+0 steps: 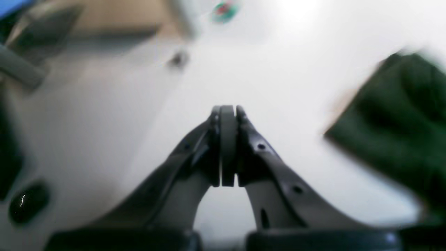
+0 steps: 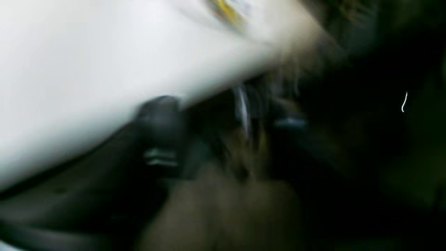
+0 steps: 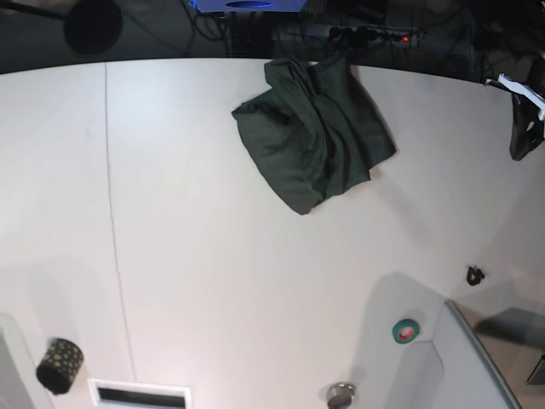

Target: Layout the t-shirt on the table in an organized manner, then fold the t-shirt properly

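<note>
The dark green t-shirt (image 3: 311, 136) lies crumpled in a heap at the far middle of the white table (image 3: 255, 281), close to the back edge. In the left wrist view my left gripper (image 1: 228, 111) is shut with nothing between its pads, hanging over bare table (image 1: 278, 69), and the t-shirt (image 1: 393, 129) sits apart to its right. The right wrist view is badly smeared: white table (image 2: 87, 69) at upper left, dark shapes elsewhere, and my right gripper cannot be made out there. Only my left gripper shows in the base view, at the right edge.
A green tape roll (image 3: 406, 330) and a small black object (image 3: 474, 275) lie near the grey raised tray (image 3: 477, 366) at the front right. A black patterned roll (image 3: 59, 365) and a white slotted plate (image 3: 140, 394) sit at the front left. A thin seam (image 3: 111, 213) crosses the table.
</note>
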